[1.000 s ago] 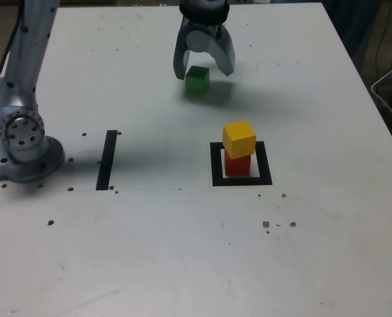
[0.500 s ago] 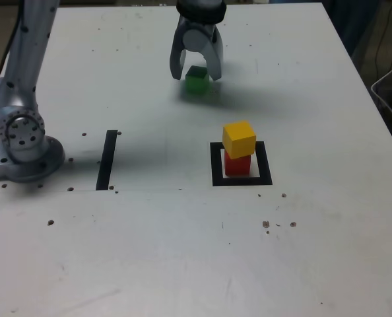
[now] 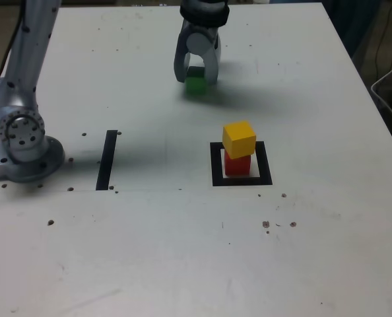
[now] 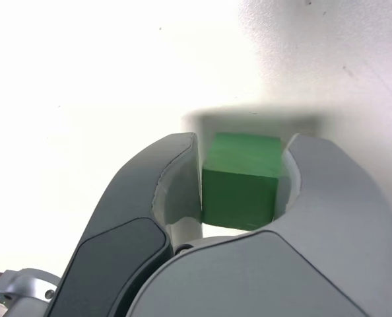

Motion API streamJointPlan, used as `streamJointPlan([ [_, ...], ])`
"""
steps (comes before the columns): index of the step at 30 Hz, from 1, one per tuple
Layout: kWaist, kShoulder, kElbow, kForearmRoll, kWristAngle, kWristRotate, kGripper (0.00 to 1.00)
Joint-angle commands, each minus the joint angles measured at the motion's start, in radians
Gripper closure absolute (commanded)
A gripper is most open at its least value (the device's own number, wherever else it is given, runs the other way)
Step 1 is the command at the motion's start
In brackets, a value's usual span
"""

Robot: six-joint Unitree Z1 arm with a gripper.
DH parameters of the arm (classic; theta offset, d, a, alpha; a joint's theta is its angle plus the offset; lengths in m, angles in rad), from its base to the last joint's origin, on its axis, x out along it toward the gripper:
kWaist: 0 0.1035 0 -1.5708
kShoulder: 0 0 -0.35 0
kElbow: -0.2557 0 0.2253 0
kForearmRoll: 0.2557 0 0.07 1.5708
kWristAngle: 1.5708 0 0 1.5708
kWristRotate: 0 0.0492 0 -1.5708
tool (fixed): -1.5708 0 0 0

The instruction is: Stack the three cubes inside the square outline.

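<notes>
Yellow cube (image 3: 239,139) atop red cube (image 3: 237,164) in square outline (image 3: 216,165); green cube (image 3: 195,84) on table, far side

The end effector (image 3: 196,74) has closed onto the green cube (image 3: 196,84).

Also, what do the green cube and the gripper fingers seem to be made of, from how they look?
Green cube: probably painted wood or plastic; it looks matte and evenly coloured, with crisp edges and no visible grain, so I cannot say which. Gripper fingers: likely moulded grey plastic, smooth and slightly satin, with rounded contours and lighter inner faces.
</notes>
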Motion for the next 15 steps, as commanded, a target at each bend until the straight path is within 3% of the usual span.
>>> streamJointPlan([
  [1, 0.001, 0.008, 0.004, -0.001, 0.002, 0.002, 0.75],
  [7, -0.002, -0.004, -0.003, 0.011, 0.005, 0.001, 0.81],
  [15, -0.033, -0.061, -0.049, 0.072, 0.021, -0.022, 0.81],
])
